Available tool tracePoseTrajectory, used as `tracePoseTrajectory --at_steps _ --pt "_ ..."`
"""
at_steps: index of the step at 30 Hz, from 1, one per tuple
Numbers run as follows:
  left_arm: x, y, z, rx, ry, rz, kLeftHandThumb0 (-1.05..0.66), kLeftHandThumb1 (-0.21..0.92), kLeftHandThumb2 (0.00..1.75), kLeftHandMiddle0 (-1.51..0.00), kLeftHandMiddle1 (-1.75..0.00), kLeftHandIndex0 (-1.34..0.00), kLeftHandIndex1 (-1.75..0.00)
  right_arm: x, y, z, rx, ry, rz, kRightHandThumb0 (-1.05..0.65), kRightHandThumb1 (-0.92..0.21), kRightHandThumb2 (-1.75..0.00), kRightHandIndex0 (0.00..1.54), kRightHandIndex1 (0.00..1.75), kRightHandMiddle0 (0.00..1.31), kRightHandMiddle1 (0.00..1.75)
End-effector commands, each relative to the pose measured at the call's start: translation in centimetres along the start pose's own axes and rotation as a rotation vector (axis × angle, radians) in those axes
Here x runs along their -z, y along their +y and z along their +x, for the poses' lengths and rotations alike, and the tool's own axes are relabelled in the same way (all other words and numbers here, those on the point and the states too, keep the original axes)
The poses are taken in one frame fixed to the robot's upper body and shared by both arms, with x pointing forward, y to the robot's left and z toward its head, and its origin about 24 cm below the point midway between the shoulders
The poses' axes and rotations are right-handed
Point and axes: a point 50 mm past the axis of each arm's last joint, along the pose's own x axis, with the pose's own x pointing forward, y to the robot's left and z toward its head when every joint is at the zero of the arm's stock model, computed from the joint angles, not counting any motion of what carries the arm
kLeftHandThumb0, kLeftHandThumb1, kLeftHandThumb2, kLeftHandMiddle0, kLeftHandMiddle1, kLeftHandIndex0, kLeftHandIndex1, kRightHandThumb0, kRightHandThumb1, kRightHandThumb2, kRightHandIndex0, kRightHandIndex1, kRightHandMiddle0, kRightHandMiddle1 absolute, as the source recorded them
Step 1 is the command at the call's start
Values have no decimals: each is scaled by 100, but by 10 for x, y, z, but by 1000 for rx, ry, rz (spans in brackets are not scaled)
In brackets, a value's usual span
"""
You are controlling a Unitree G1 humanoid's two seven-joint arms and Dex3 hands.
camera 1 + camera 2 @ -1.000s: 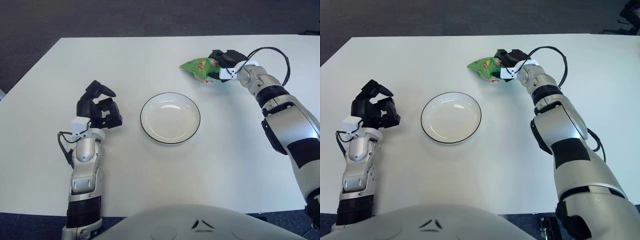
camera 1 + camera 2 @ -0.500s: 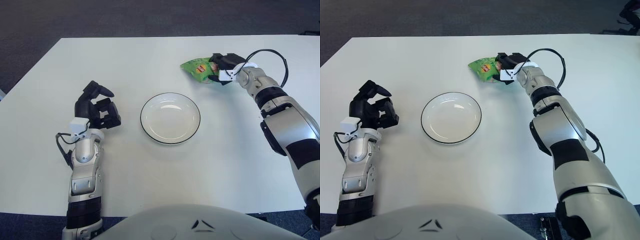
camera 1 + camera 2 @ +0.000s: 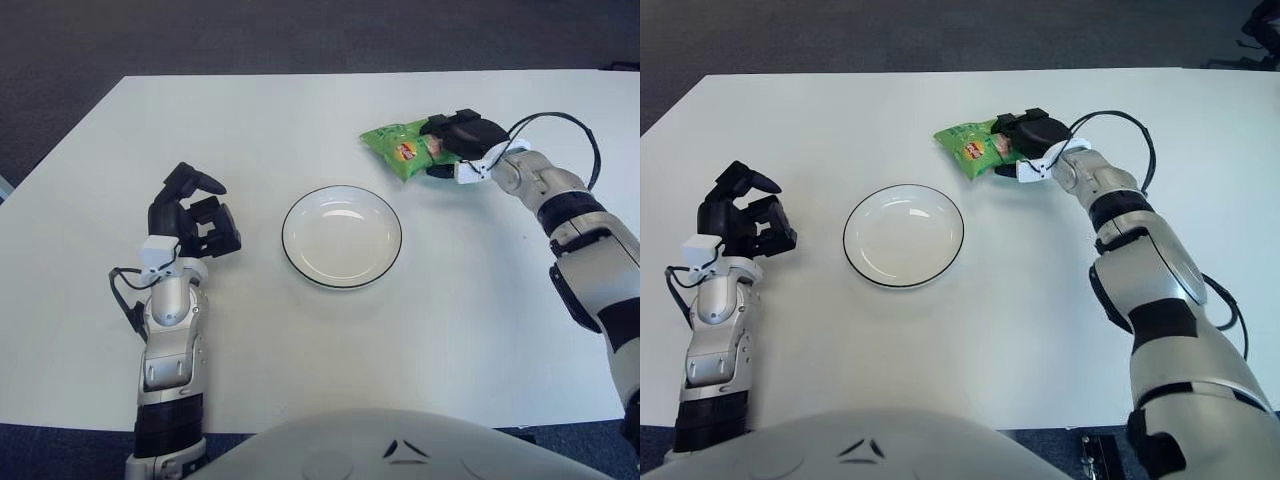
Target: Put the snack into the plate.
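A green snack bag (image 3: 394, 146) is held at its right end by my right hand (image 3: 458, 143), above the table and to the upper right of the plate. The fingers are curled around the bag. The white plate with a dark rim (image 3: 389, 208) stands at the table's middle with nothing in it. The bag also shows in the right eye view (image 3: 968, 145), and the plate's rim there (image 3: 953, 212). My left hand (image 3: 193, 213) is raised over the table left of the plate, fingers curled, holding nothing.
The white table (image 3: 300, 120) spreads all round the plate. A black cable (image 3: 570, 125) loops over my right wrist. Dark carpet lies beyond the far edge.
My right hand has turned and shifted a little to the right and down with the snack bag in it. The left hand has barely moved.
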Motion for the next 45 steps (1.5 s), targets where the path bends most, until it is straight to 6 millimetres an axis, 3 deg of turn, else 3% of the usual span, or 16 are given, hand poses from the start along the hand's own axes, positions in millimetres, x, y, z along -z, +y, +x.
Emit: tracePoseTrajectory --at_steps 1,7,16,21,35,39,45 --pt "24 2 -15 -15 111 9 -52 23 142 -134 -175 -68 -175 -2 4 -10 -31 -63 -5 -63 -87 -72 11 80 0 115" --pt "25 2 -14 -20 109 11 -52 22 144 -133 -175 -70 -175 -2 -5 -23 -16 -112 -18 -60 -79 -78 13 88 0 120" --pt "25 2 -11 -20 114 11 -53 20 146 -135 -175 -71 -175 -7 -36 -36 11 -160 -66 -60 -74 -81 13 93 0 120" --pt "25 1 -11 -21 116 -3 -53 20 146 -135 -175 -71 -175 -11 -46 -35 35 -160 -84 -61 -74 -82 12 93 0 119" --pt "26 2 -15 -27 124 -20 -51 23 142 -134 -175 -68 -175 -11 -49 -21 60 -125 -92 -65 -78 -78 9 86 0 116" --pt "26 3 -15 -36 125 -19 -51 25 141 -132 -175 -67 -175 -11 -47 -18 42 -132 -83 -71 -80 -70 3 77 0 106" --pt "27 3 -17 -46 125 -14 -51 25 141 -132 -175 -67 -175 -15 -38 -11 -19 -146 -71 -84 -87 -54 0 31 0 88"
